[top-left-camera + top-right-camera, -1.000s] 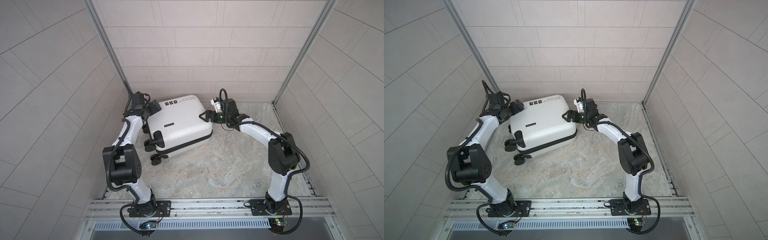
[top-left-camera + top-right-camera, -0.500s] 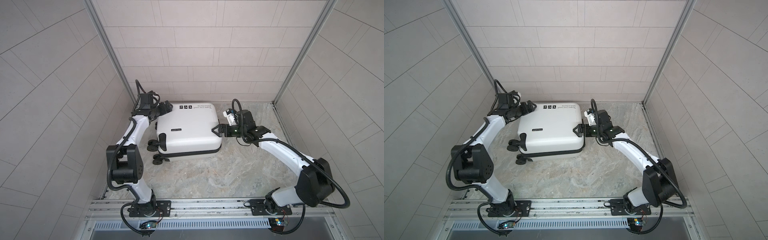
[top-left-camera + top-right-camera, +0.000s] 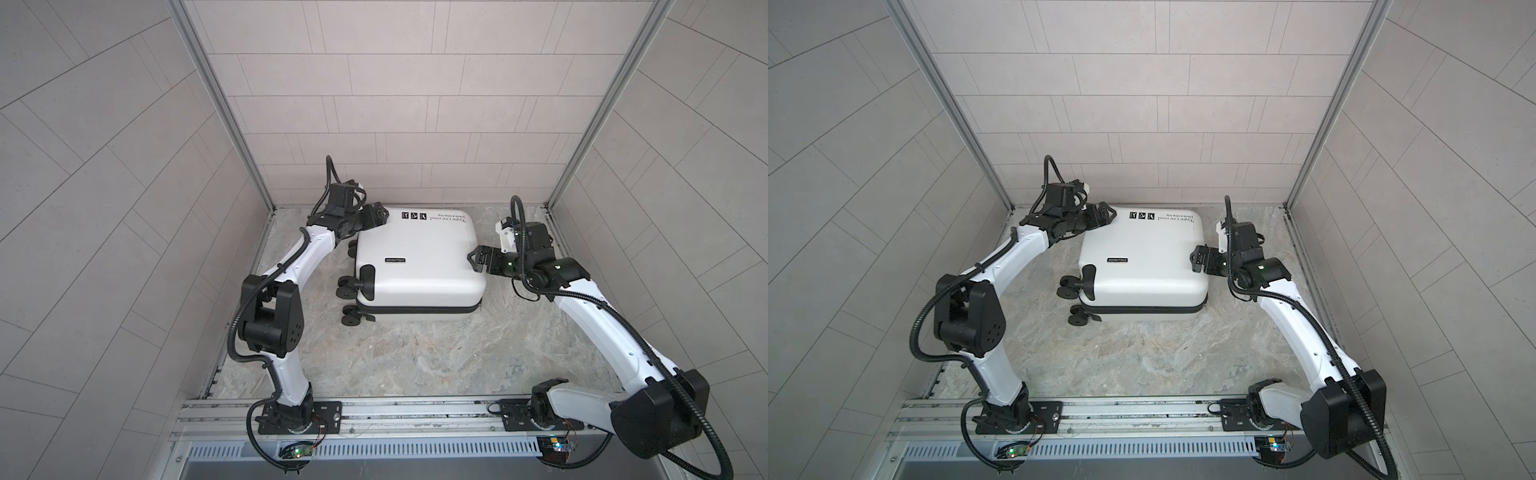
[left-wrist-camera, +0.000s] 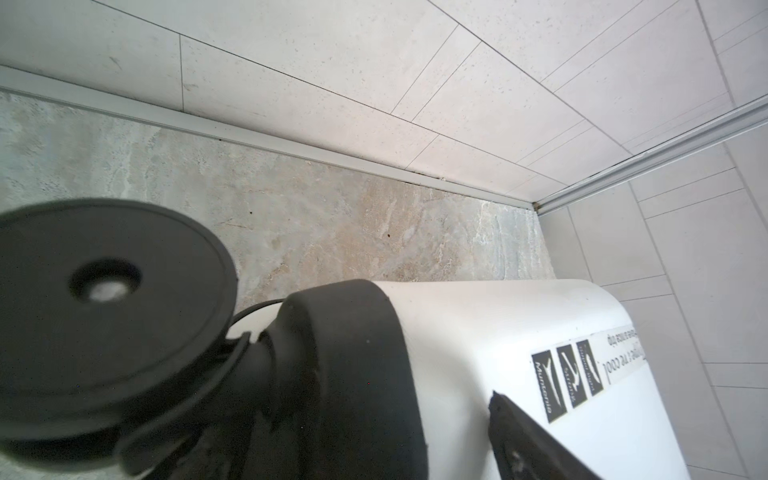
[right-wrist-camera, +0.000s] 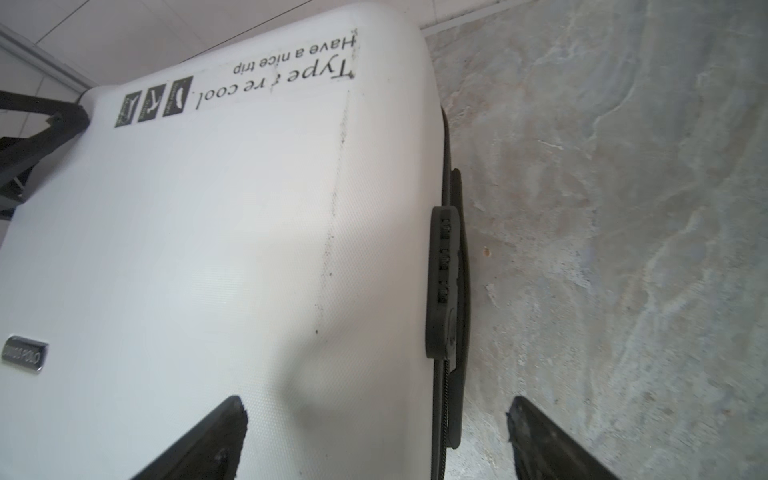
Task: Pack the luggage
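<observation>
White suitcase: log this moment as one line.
white hard-shell suitcase: closed, lying flat | left gripper: open, at wheel-end corner | right gripper: open, straddling handle-side edge

A marbled grey-beige tabletop [image 3: 415, 365] fills the floor of a walled cell, with brownish patches toward the far side. Pale rectangular tiles cover the far wall [image 3: 395, 104] in level rows, while the tiles of the left wall [image 3: 104, 208] and the right wall [image 3: 685, 208] run slanted in both top views. A left metal post [image 3: 226, 108] and a right metal post [image 3: 603, 108] mark the far corners. A silver rail [image 3: 415, 415] runs along the near edge, with a slotted grille [image 3: 415, 451] just nearer.
</observation>
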